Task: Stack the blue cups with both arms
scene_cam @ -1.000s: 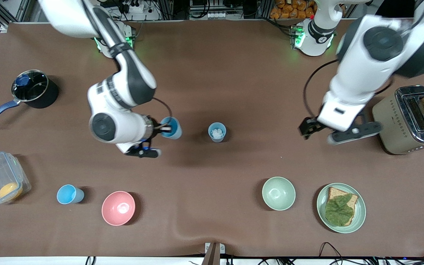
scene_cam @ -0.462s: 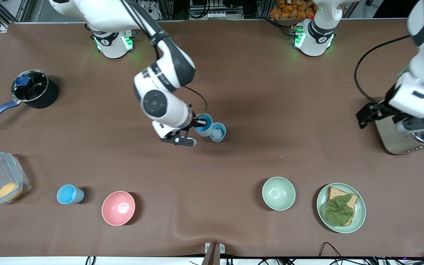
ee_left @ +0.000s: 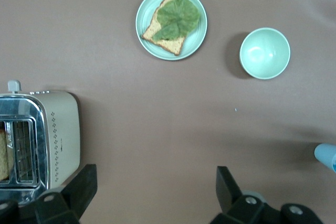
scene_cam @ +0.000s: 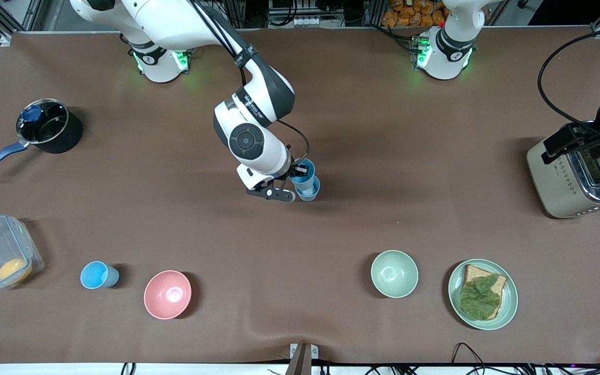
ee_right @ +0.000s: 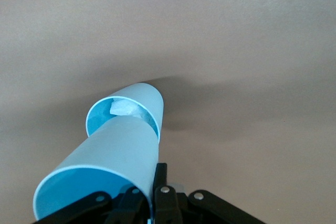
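My right gripper is shut on the rim of a blue cup, one finger inside and one outside. It holds the cup tilted, with its base at the mouth of a second blue cup that stands mid-table and holds white pieces. In the right wrist view the held cup overlaps the standing cup, with the gripper at its rim. A third, sky-blue cup stands near the pink bowl. My left gripper is open and empty over the toaster; its wrist view shows it wide apart.
A toaster with bread stands at the left arm's end. A green bowl and a plate with a sandwich lie nearer the camera. A pink bowl, a clear container and a black pot lie toward the right arm's end.
My right arm carried its blue cup across the table until it is over the standing cup. My left arm swung away toward the toaster and the table's end.
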Robot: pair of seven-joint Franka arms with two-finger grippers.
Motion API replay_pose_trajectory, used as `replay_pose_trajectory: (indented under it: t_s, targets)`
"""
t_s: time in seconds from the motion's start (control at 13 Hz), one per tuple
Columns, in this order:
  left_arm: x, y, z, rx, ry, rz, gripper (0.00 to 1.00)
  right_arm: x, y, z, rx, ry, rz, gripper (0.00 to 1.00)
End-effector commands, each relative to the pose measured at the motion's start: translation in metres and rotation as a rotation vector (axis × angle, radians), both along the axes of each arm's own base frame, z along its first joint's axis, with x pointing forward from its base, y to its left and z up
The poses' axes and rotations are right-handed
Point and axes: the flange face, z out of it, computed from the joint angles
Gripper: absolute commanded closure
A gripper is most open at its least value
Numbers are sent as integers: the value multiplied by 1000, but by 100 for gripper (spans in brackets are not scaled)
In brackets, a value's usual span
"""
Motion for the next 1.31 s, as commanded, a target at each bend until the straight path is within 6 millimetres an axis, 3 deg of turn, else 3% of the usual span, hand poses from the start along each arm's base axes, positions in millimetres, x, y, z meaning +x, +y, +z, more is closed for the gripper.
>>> replay_pose_trajectory:
  t_s: [0.0,0.08,0.15,0.23,0.31,0.54,0.77,1.0,1.23]
  targets:
    - [-13,-5,9,0,17,-7,0,1,8,-1,5,-8,-19,100]
    - [-16,-4,8,0,22,-3,0,1,8,-3,2,-8,-18,100]
    - [-24,-12,9,5,24,-12,0,1,8,-2,4,-11,-18,90]
    - [-34,-8,12,8,21,2,0,1,8,-2,4,-10,-21,32]
    - [-41,-6,16,7,18,5,0,0,9,-3,1,-11,-17,0]
    - [-42,12,13,0,44,32,0,16,-10,13,10,-26,-32,0]
    - [-40,11,13,1,43,26,0,47,-80,62,16,-5,32,0]
    - [-44,-6,13,2,58,8,0,66,-185,114,-116,8,232,0]
    - [-50,-11,15,4,68,19,0,79,-314,162,-65,43,371,0]
